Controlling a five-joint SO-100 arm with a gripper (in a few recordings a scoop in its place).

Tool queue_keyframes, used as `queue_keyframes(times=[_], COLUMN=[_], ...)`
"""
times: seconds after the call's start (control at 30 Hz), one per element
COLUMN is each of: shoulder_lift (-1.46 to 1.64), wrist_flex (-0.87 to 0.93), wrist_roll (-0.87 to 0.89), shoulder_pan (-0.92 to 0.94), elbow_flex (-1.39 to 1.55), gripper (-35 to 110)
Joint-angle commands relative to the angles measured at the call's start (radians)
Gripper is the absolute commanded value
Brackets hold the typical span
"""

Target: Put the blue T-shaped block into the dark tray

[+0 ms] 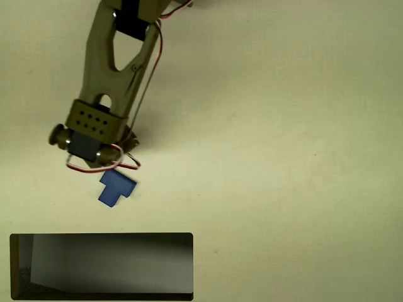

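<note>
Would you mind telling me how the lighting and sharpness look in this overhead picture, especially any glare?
In the overhead view the light is soft and even, with faint shadows; the dark tray shows a pale glossy sheen across its inside; the blue T-shaped block is crisp-edged, while the arm above it looks slightly soft.

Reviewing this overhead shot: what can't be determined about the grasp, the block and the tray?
- Gripper: its jaws lie under the wrist body and wires, so open or shut cannot be told.
- Blue T-shaped block: its upper edge is covered by the arm; held, touched or lying free is unclear.
- Dark tray: the whole of it is in view; glare washes over its inside.
</note>
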Motion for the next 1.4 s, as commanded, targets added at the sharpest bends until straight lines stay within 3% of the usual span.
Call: queue_keyframes(times=[0.0,0.27,0.67,1.37], shoulder_lift=[-0.006,-0.342,-0.555,-0.787], wrist_flex=[-0.048,-0.035,-0.064,-0.624], wrist_roll=[-0.035,0.1,0.31,0.563], shoulder_pan=[0.038,-0.035,-0.192,-0.336], elbow_flex=[-0.057,-0.534,-0.845,-0.985], gripper=[0,0,0,0])
